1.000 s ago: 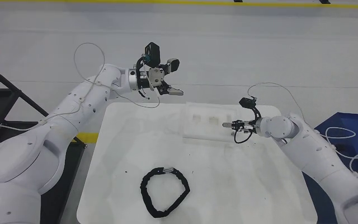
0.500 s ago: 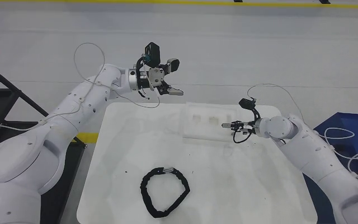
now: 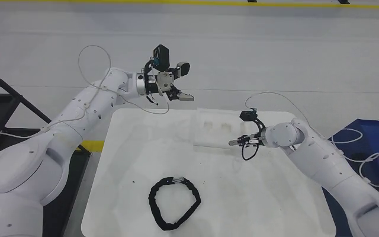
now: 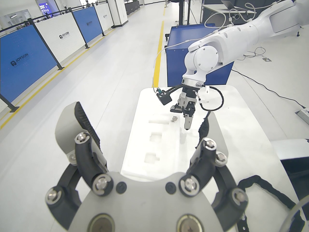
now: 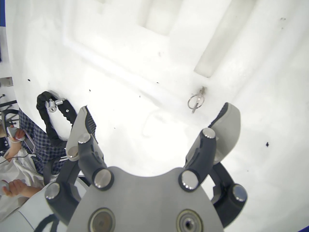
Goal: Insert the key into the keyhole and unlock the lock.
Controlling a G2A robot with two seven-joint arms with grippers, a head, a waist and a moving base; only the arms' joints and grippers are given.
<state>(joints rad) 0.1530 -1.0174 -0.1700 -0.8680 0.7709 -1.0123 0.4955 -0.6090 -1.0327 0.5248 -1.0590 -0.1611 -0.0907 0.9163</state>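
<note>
Two open grippers: left gripper [image 3: 177, 93] hangs upper left, right gripper [image 3: 233, 142] hovers near the flat key [image 5: 196, 101], which a misjudged pinch could skid away.

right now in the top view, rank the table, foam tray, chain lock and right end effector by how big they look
1. table
2. foam tray and chain lock: similar spread, and the tray lies farther from the camera, so I leave them unranked
3. right end effector, smallest
</note>
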